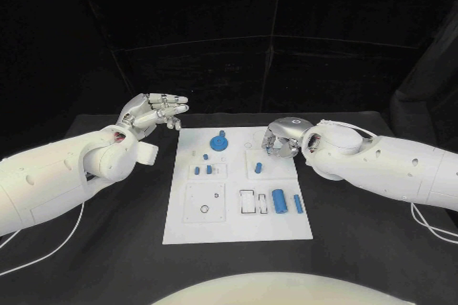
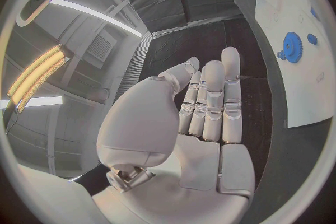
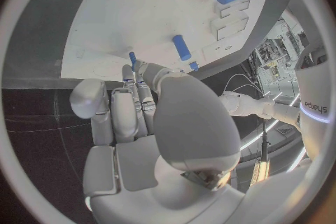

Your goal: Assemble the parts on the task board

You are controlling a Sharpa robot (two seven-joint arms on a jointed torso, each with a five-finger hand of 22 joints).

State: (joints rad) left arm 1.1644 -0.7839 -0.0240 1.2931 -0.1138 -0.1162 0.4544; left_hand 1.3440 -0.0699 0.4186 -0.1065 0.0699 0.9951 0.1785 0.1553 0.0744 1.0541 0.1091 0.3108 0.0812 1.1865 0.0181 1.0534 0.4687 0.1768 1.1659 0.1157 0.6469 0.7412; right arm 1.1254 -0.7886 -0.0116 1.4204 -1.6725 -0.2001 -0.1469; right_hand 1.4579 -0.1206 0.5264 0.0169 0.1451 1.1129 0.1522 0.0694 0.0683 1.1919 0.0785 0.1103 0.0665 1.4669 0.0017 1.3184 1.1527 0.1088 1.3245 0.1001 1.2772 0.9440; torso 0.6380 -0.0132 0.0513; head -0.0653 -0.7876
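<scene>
Over the task board's (image 1: 239, 233) far right edge, right hand (image 1: 282, 138) pinches a small blue peg (image 3: 132, 58) (left hand (image 1: 153, 111) hovers, fingers wide, holding nothing).

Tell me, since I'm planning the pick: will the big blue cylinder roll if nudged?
Probably. The big blue cylinder lies on its side on the flat task board, so a sideways nudge may roll it. It looks rigid, smooth, possibly slippery.

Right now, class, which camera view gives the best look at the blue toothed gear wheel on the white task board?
The head view: the blue toothed gear wheel lies fully visible from above, near the white task board's far edge. The left wrist view shows it sideways beyond the left hand. In the right wrist view I cannot pick it out.
</scene>
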